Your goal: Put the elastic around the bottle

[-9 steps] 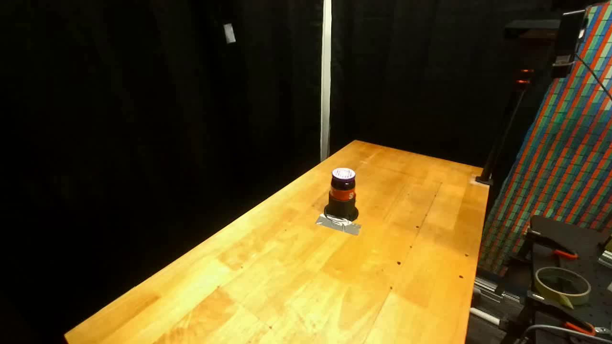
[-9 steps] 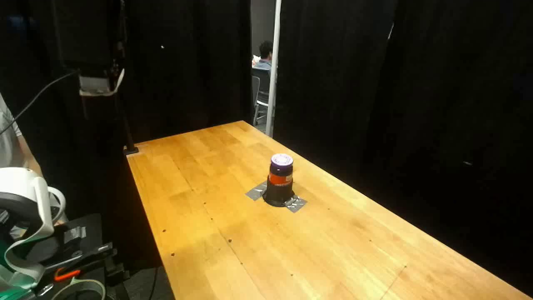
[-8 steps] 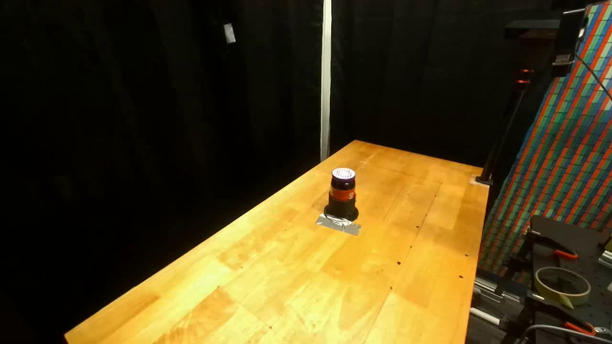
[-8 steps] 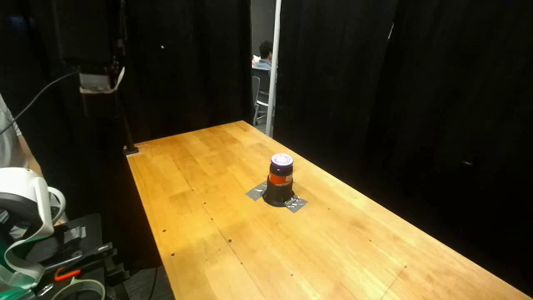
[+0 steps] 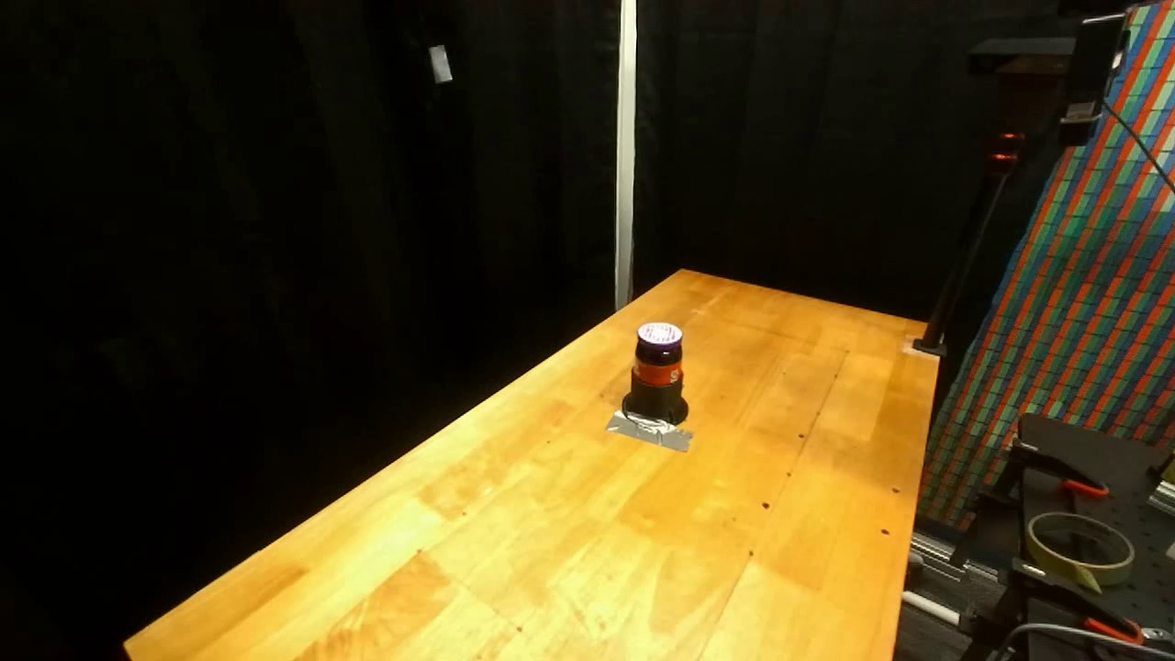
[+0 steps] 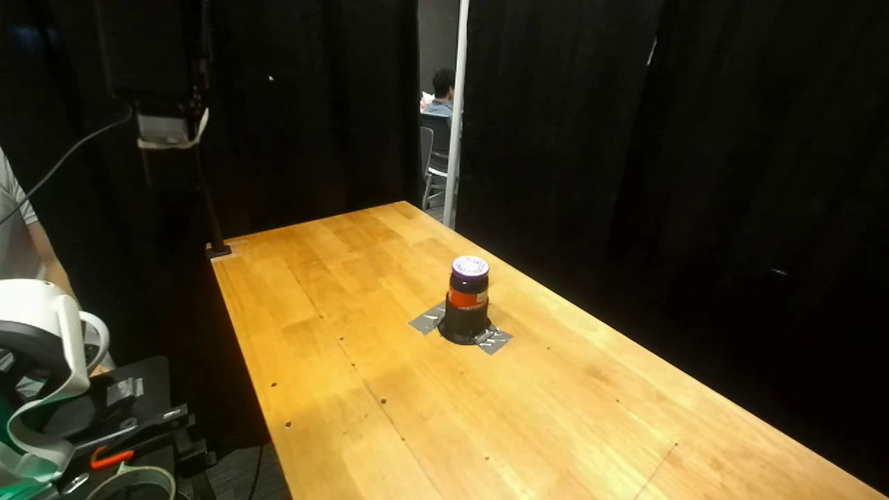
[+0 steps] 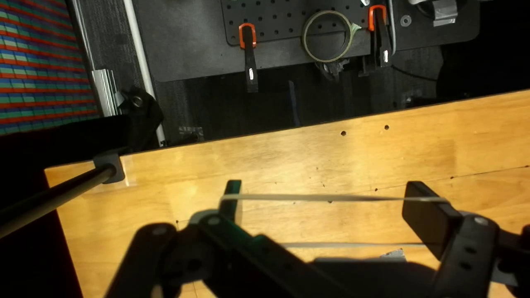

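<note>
One elastic band (image 7: 314, 198), likely light, springy, is stretched around spread fingers (image 7: 428, 221); best held at wrist-view 9 and 3 o'clock.

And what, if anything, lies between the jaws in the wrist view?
The elastic: the wrist view shows it stretched across the gap between the open jaws in two strands, with the wooden table beyond.
</note>
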Controlling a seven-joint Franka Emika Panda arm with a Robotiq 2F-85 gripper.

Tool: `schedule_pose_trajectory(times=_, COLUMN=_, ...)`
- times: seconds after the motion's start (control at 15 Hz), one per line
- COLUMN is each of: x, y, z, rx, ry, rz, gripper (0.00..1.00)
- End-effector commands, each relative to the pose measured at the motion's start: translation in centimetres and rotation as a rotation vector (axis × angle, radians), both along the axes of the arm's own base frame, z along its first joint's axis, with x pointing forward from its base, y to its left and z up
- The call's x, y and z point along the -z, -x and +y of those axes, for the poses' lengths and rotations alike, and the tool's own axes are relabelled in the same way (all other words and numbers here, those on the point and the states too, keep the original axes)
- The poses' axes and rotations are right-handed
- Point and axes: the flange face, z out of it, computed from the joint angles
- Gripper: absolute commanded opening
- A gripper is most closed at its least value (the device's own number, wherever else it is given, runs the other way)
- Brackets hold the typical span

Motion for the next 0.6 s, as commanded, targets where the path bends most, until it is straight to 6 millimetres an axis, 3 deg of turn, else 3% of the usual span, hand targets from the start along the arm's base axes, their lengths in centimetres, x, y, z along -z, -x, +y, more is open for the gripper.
schedule_pose_trajectory(times=0.0, x=-0.2, y=-4.8, z=5.6, rx=-0.084, ry=0.078, rz=0.008, gripper=1.00)
schedule_pose_trajectory(times=0.33, x=2.9, y=-12.5, z=14.7, rx=-0.223, ry=0.147, rz=-0.066, gripper=1.00)
schedule_pose_trajectory(times=0.53, x=5.7, y=-17.7, z=18.9, rx=-0.272, ry=0.166, rz=-0.159, gripper=1.00)
